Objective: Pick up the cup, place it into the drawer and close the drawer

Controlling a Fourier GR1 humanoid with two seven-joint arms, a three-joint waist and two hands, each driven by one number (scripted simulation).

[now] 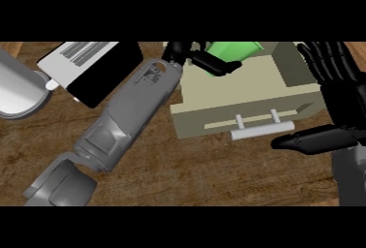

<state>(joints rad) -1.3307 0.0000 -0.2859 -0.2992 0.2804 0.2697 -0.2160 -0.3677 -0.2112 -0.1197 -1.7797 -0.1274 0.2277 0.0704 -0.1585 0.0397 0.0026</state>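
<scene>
Head view, left hand: the left hand (193, 57) is reaching across the bench (214, 169) from the lower left, its fingers (218, 63) curling round the green cup (230, 52) and holding it.
Head view, cup: it is sitting in that grasp at the upper middle, over the open beige drawer (247, 99) — apparently held there so it can go down inside; whether it is touching the drawer's floor I cannot tell.
Head view, drawer: it is standing pulled out, its front panel and pale handle (261, 127) facing the lower edge, so closing is not yet done.
Head view, right hand: the right hand (332, 97) is showing at the right edge, fingers straight and spread, grasping nothing, thumb lying just beside the handle — seemingly well placed for pushing the drawer.
Head view, other things: a black-and-white appliance (89, 65) and a grey round vessel (22, 92) are lying at the upper left, well apart from the drawer.
</scene>
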